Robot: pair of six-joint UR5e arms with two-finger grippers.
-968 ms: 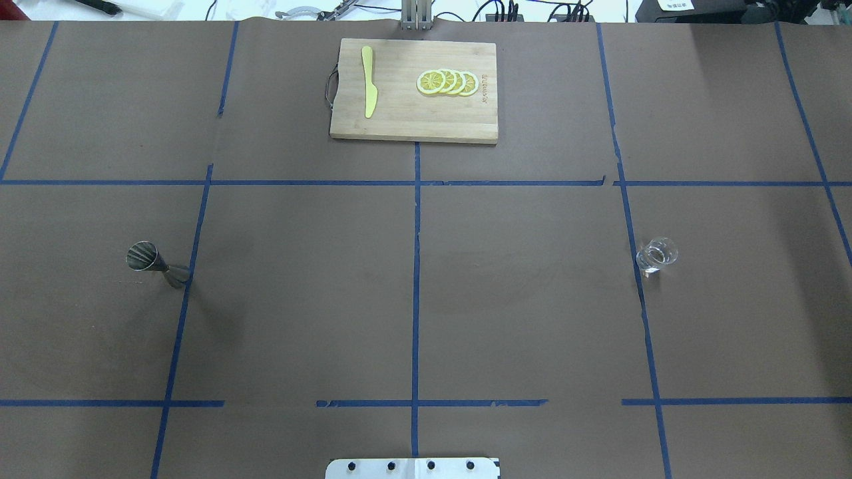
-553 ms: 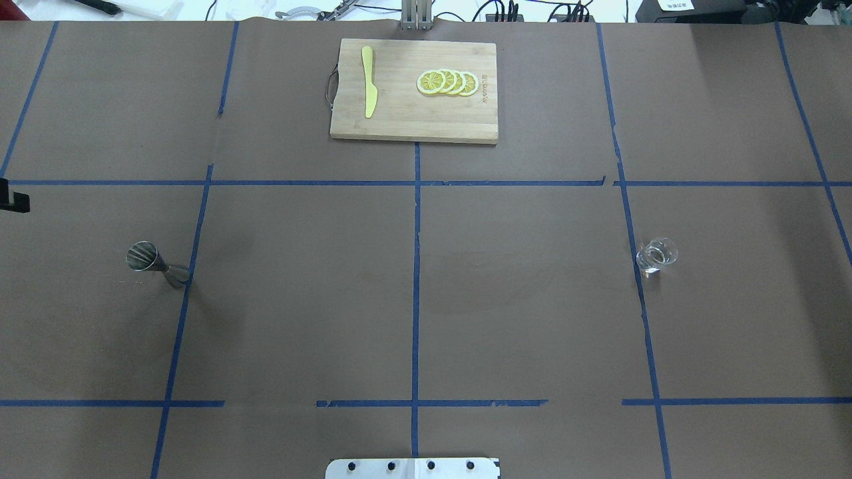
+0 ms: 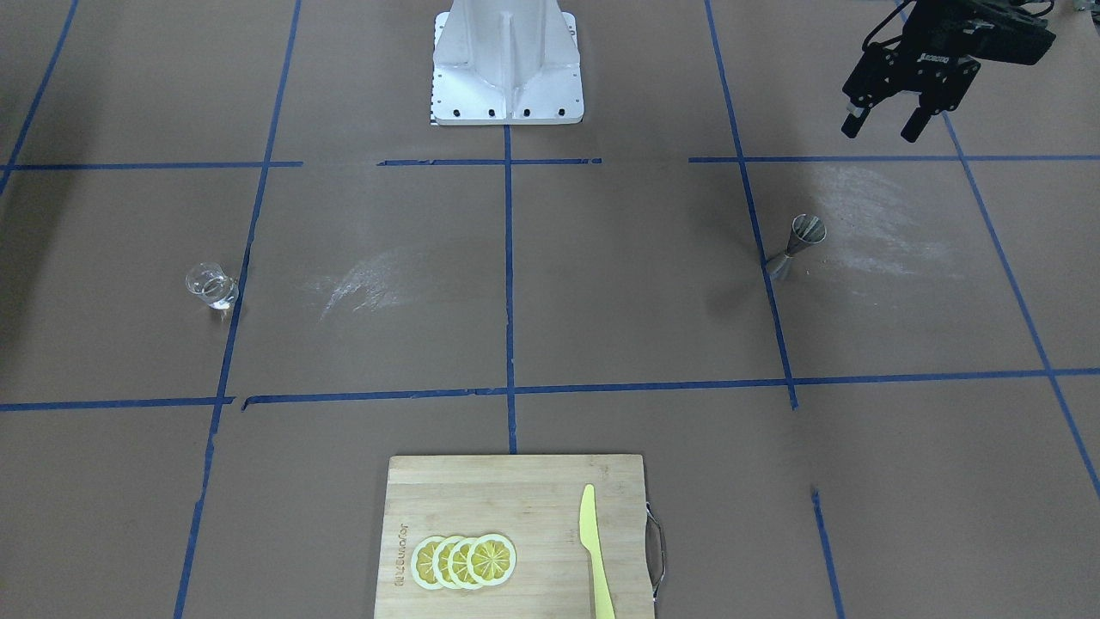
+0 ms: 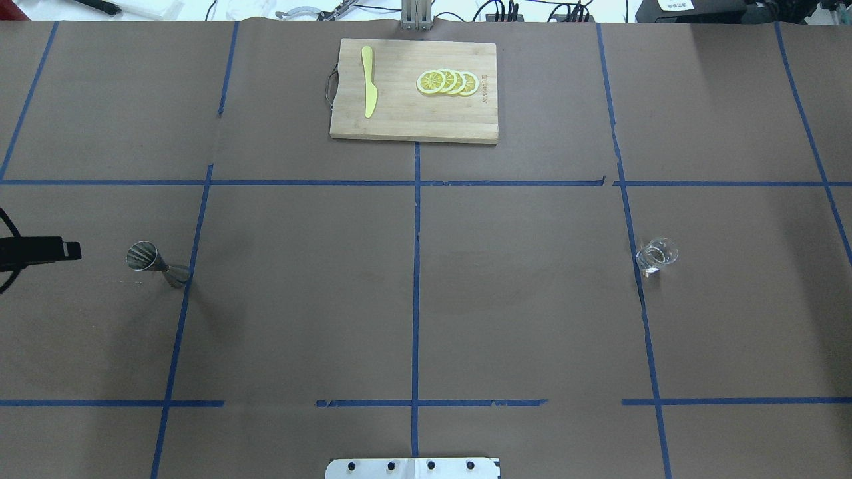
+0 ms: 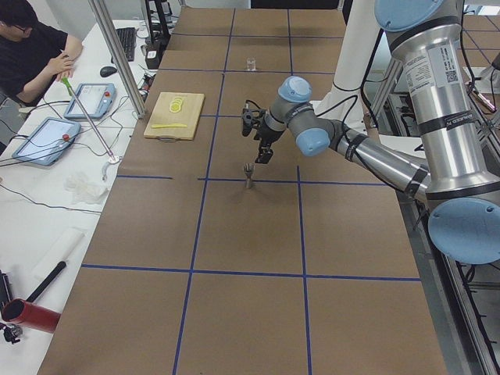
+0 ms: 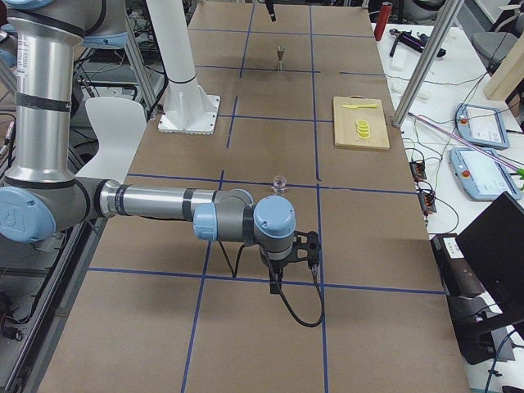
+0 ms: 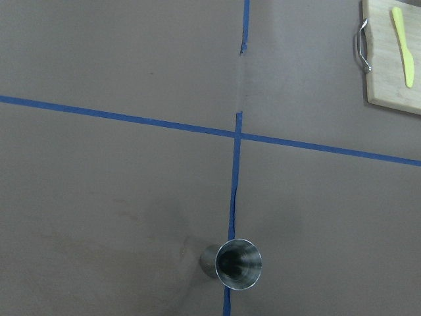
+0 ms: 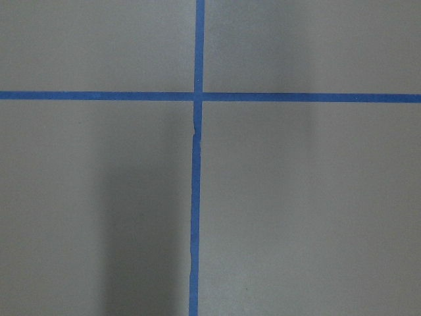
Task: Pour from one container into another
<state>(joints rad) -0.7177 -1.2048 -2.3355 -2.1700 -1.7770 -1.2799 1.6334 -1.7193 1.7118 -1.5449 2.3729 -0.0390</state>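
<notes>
Brown bench (image 4: 519,299) gridded with blue tape. The jigger (image 3: 797,245) stands upright on a tape line at the robot's left. The left gripper (image 3: 880,131) hangs above the bench near it, not touching, fingers (image 3: 911,127) spread and empty. The cup (image 3: 211,286) stands upright well apart, at the robot's right, just beside a tape line. The right gripper (image 6: 286,258) hovers over the bench; its fingers' state cannot be told.

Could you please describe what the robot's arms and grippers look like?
The left arm and right arm are silver tubes with pale-blue joint caps. The left gripper is black with white lettering and two straight fingers; a black cable loops from the right gripper.
</notes>
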